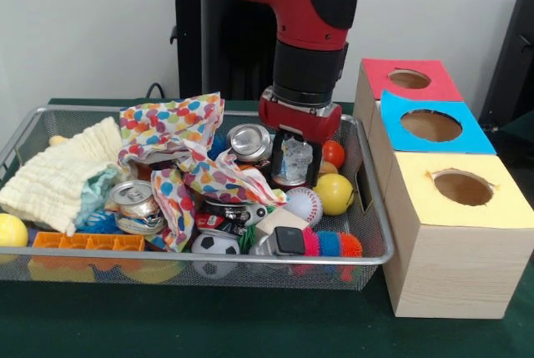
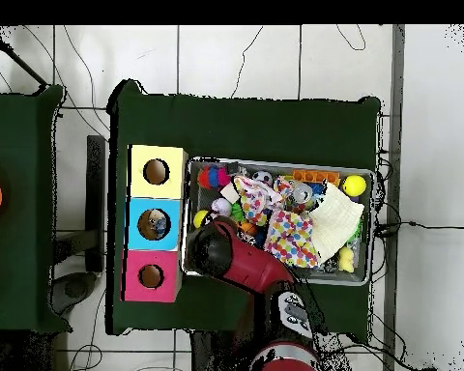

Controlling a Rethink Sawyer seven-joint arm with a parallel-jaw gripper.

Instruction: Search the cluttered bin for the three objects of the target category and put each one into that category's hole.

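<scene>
Front view: the gripper (image 1: 294, 160) was down inside the wire bin (image 1: 377, 208), toward its far right part, with its two dark fingers open around a crumpled clear plastic item (image 1: 295, 158), which sat between them, not held, in the clutter. A silver can (image 1: 249, 141) lay just left of it; a red ball (image 1: 333, 153) and a yellow ball (image 1: 334, 194) sat just right; a baseball (image 1: 304, 204) lay nearer. Left half of the bin held a polka-dot cloth (image 1: 179, 153), a cream cloth (image 1: 62, 179) and a second can (image 1: 133, 199). Three boxes stood right of the bin: red box (image 1: 409, 80) farthest, blue box (image 1: 431, 126) in the middle, yellow box (image 1: 463, 188) nearest. Their holes appeared empty from this angle. Overhead view: the arm covered the gripper, so its grip could not be checked here. Something pale showed inside the blue box's hole (image 2: 156, 223); the other two holes looked dark. Judgement: possibly one object already delivered, one now between the open fingers, the rest of the search remaining.
</scene>
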